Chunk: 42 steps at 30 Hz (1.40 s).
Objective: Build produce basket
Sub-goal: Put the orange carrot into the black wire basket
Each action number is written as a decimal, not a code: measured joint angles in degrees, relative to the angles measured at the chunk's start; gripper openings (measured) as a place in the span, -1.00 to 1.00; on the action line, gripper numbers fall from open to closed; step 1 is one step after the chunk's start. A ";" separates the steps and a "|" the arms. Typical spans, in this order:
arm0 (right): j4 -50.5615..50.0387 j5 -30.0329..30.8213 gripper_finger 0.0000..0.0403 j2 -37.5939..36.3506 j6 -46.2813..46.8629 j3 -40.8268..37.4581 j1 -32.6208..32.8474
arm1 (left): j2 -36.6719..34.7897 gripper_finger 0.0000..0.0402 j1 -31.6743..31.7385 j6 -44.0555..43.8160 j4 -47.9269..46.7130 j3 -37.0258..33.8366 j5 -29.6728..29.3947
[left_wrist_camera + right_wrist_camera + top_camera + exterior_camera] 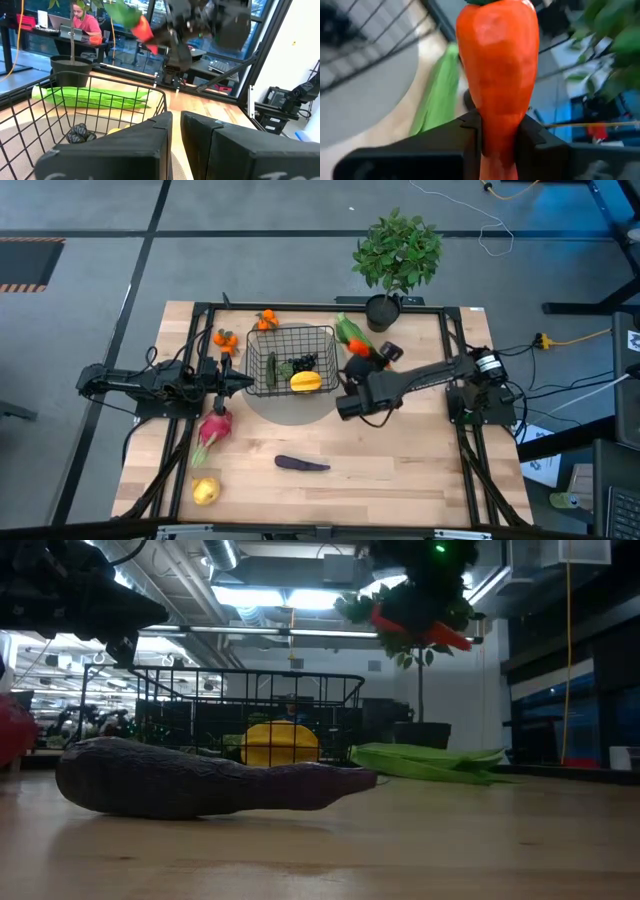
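Nearest on the counter [400,460] lay the eggplant [301,464], with the basket [291,360] behind it holding a yellow fruit [305,381]. Beside the basket's right edge, the right gripper [497,135] hung raised, fingers clamped on the carrot [498,75]. It should travel over the rim before releasing; the left gripper [175,125], fingers nearly closed and empty, waited at the basket's left side.

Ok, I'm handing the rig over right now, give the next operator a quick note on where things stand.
Right gripper: shut on the carrot, held in the air beside the basket's right side.
Left gripper: fingers nearly closed, empty, at the basket's left edge.
In the basket: cucumber, grapes, yellow fruit.
Still on the table: green pods, two clusters of small oranges, dragon fruit, eggplant, another yellow fruit.
Next: probably drop the carrot in, then collect the rest.
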 joint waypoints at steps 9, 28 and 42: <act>25.23 -9.91 -0.73 -0.08 -34.98 6.31 -6.55 | -0.02 -0.86 0.01 0.00 0.00 0.00 0.00; 53.13 -56.24 -0.59 3.06 -63.44 6.07 -23.05 | 0.00 -0.86 0.00 -0.04 0.02 0.00 0.00; 58.97 -56.16 -0.04 5.71 -66.11 6.05 -23.51 | -0.02 -0.86 0.00 -0.02 -0.16 0.00 0.00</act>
